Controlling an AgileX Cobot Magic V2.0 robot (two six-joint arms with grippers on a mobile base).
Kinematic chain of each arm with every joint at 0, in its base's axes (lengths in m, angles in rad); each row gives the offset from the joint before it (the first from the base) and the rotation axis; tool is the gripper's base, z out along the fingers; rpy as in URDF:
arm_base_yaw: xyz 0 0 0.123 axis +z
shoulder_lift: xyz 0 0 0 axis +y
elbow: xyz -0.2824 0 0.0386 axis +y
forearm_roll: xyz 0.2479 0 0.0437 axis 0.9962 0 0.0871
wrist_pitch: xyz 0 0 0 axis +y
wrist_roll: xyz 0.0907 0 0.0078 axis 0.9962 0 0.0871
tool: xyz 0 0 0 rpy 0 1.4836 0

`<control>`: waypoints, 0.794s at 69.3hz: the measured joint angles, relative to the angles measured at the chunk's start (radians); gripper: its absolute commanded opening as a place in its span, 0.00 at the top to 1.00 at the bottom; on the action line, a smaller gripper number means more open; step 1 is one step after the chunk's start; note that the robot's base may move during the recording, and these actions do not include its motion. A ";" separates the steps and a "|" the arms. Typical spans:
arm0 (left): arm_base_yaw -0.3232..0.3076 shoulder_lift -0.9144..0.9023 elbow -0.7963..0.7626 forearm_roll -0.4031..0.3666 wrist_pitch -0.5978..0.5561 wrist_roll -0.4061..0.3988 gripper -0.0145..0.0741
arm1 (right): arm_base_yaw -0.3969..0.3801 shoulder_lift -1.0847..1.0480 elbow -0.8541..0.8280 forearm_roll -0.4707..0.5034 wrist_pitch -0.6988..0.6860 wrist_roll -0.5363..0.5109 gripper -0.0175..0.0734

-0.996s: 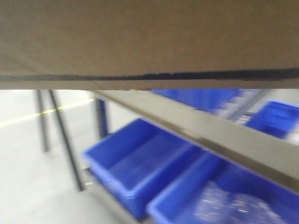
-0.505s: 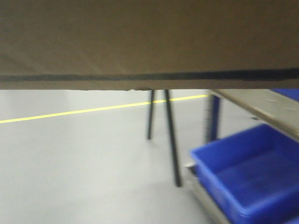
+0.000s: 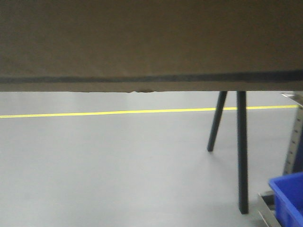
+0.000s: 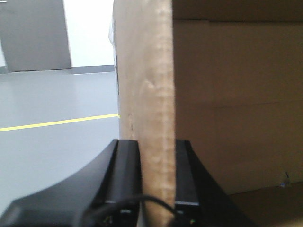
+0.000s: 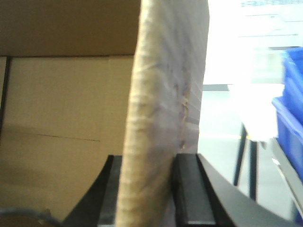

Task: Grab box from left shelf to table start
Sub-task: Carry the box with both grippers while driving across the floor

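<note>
The box (image 3: 151, 42) is carried between both claws. In the front view its tan cardboard face fills the whole upper part of the picture, with a thin dark stripe running just above its lower edge. Below that edge lies grey floor (image 3: 104, 161), crossed from left to right by a yellow line (image 3: 94, 113). Two slim black legs (image 3: 242, 151) stand on the floor to the right. A corner of a blue bin (image 3: 289, 196) shows at the near right, and just above it a sliver of the metal shelf (image 3: 296, 127) stands against the right border. In the left wrist view, the left claw (image 4: 155, 151) is closed on an upright cardboard wall (image 4: 144, 85) of the box, one black finger pressed to each face, and the box's shaded inside is to the right. In the right wrist view, the right claw (image 5: 150, 165) pinches the opposite wall (image 5: 161, 94) the same way, with the box's inside to the left and blurred blue bins (image 5: 291, 109) at the far right.
</note>
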 measured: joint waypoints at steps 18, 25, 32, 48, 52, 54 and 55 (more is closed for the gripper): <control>0.000 0.000 0.000 0.000 0.000 0.000 0.94 | 0.000 0.000 0.000 0.000 0.000 0.000 0.74; 0.000 0.000 0.000 0.000 0.000 0.000 0.94 | 0.000 0.000 0.000 0.000 0.000 0.000 0.74; 0.000 0.000 0.000 0.000 0.000 0.000 0.94 | 0.000 0.000 0.000 0.000 0.000 0.000 0.74; 0.000 0.000 0.000 0.000 0.000 0.000 0.94 | 0.000 0.000 0.000 0.000 0.002 0.000 0.74; 0.000 0.000 0.000 0.000 0.000 0.000 0.94 | 0.000 0.000 0.000 0.000 0.002 0.000 0.74; 0.000 0.000 0.000 0.000 0.000 0.000 0.94 | 0.000 0.000 0.000 0.000 0.002 0.000 0.74; 0.000 0.000 0.000 0.000 0.000 0.000 0.94 | 0.000 -0.001 0.000 0.000 0.002 0.000 0.74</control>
